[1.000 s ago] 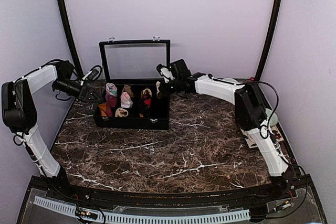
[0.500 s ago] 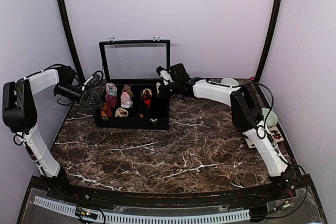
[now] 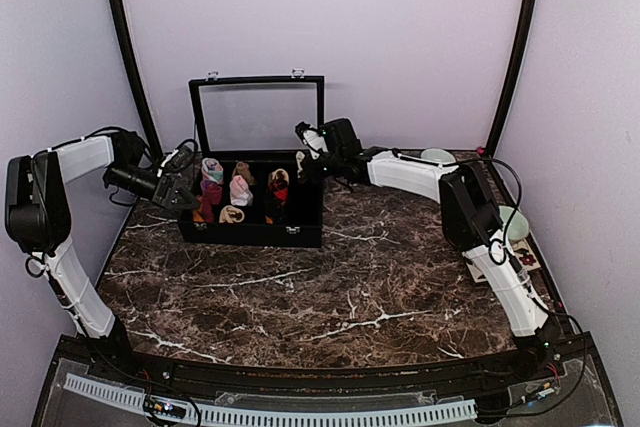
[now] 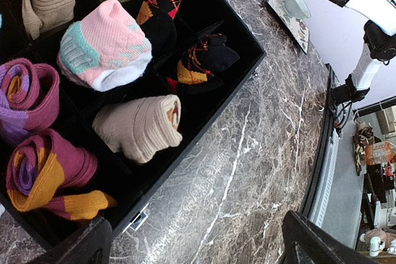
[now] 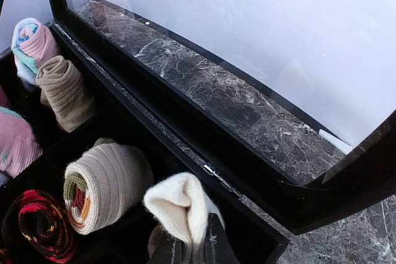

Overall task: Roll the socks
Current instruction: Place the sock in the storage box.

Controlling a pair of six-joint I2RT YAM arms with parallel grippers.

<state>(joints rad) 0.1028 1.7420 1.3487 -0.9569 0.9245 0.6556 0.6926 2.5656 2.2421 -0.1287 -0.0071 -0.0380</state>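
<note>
R end effector [image 5: 190, 248] pinches cream sock [image 5: 179, 205] over box [image 3: 250, 234], 11 o'clock – L end effector [image 4: 199, 244] spread wide.

The black box [image 4: 216, 108] runs off the top and left edges of the left wrist view. Of the left gripper [image 4: 198, 242], only two dark finger corners show below the box. At the box's right end, the cream sock [image 5: 179, 205] has its lower part hidden behind the right gripper [image 5: 189, 248], itself cut off. From above, the box's rolled bundles [image 3: 240, 192] are small but can be told apart by colour.
</note>
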